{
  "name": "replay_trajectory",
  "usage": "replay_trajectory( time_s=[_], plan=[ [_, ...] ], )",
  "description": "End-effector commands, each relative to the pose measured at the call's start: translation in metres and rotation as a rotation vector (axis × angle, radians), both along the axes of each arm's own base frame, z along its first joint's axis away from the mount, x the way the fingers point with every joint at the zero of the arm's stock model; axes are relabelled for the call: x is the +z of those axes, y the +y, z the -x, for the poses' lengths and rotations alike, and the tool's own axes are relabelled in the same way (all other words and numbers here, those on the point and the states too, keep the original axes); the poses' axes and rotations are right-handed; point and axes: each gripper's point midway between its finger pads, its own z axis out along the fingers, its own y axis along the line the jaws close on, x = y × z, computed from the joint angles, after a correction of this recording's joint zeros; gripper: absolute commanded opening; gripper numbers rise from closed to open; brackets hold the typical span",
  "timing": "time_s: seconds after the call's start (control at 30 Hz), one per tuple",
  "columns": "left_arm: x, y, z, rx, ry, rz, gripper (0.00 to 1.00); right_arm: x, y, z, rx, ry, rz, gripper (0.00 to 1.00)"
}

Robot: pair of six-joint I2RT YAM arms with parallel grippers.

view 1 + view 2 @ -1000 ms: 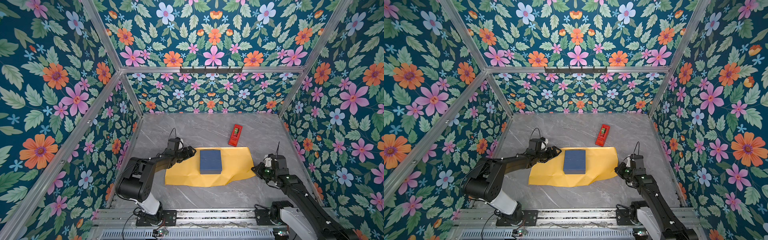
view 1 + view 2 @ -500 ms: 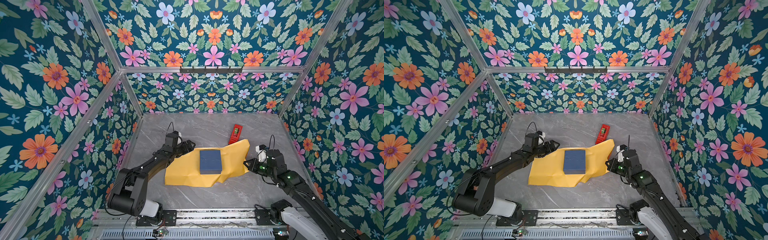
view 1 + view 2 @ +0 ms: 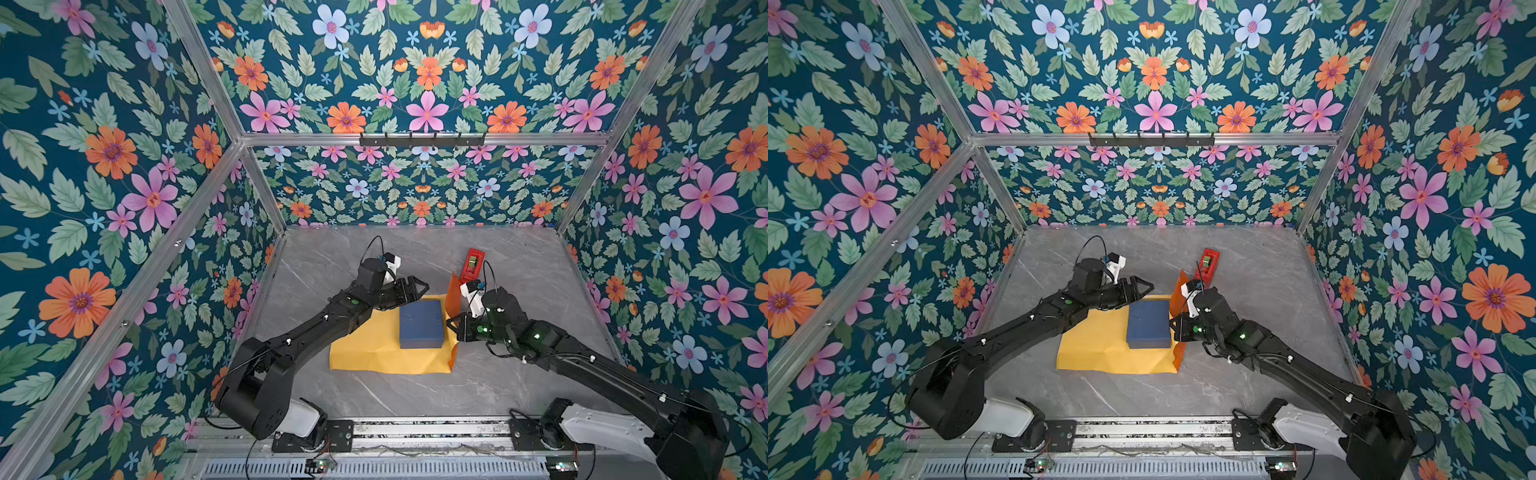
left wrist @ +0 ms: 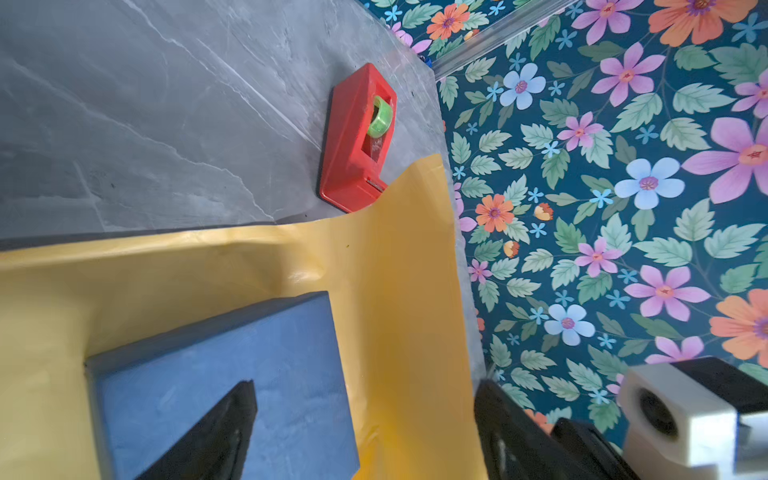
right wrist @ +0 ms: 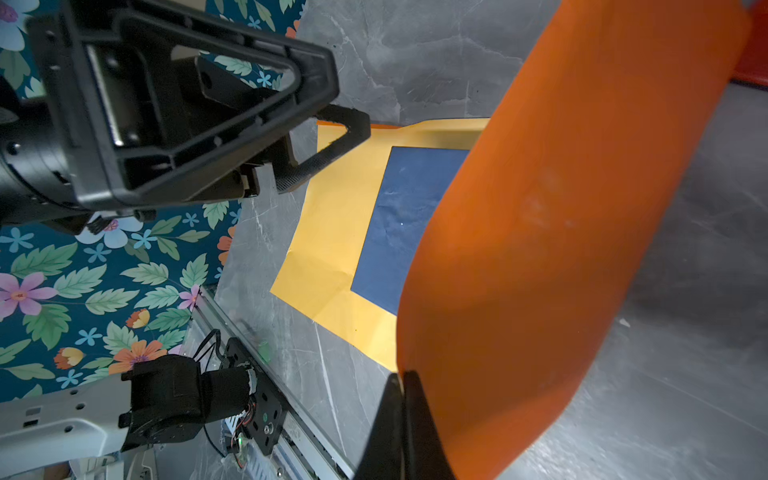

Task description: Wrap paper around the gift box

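Paper [image 3: 365, 353] flap upright beside gift box [image 3: 420, 324] — right pincer [image 5: 402, 380] clamping it.

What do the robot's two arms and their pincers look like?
The left arm and right arm are matte black jointed tubes on white bases, bolted to a metal rail. Thin black cables loop off them; small green lights glow. A white camera block sits on each wrist. The left gripper and right gripper have black tapered fingers.

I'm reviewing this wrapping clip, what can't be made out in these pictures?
- Right wrist view: part of the gift box, hidden behind the raised paper.
- Same view: the tape dispenser, a red sliver cut off by the edge.
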Motion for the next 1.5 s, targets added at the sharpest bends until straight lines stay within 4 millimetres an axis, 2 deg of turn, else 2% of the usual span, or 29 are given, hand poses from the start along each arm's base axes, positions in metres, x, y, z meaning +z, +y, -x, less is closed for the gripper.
replay_trajectory(
  time_s=[0.0,0.2,0.33,0.5,0.73,0.87,1.0,1.1,1.27,1.47],
  plan=[
    [0.010,-0.016,0.004,-0.034,0.019,0.082,0.83,0.006,0.013,-0.008,-0.006,-0.028,-0.036,0.00],
    [0.000,-0.038,0.006,-0.111,0.053,0.055,0.74,-0.003,0.030,-0.007,0.012,-0.011,-0.048,0.00],
    [-0.016,-0.038,0.004,-0.121,0.061,-0.015,0.64,-0.007,0.037,-0.007,0.024,-0.001,-0.059,0.00],
    [-0.029,-0.042,0.007,-0.160,0.081,-0.052,0.44,-0.013,0.044,-0.007,0.036,0.010,-0.058,0.00],
    [-0.034,-0.046,0.011,-0.191,0.092,-0.050,0.20,-0.019,0.050,-0.007,0.043,0.021,-0.052,0.00],
    [-0.039,-0.041,0.011,-0.179,0.085,-0.071,0.01,-0.021,0.050,-0.008,0.039,0.028,-0.038,0.00],
    [-0.041,-0.029,0.008,-0.153,0.070,-0.077,0.00,-0.018,0.043,-0.003,0.042,0.042,-0.004,0.39],
    [-0.039,-0.020,0.007,-0.130,0.046,-0.056,0.00,-0.012,0.036,0.003,0.063,0.034,0.021,0.55],
    [-0.039,-0.009,0.010,-0.106,0.026,-0.023,0.00,-0.009,0.013,0.005,0.057,0.039,0.062,0.65],
    [-0.043,0.001,0.015,-0.081,0.032,-0.009,0.00,-0.013,-0.017,-0.013,-0.052,0.091,0.044,0.70]
  ],
)
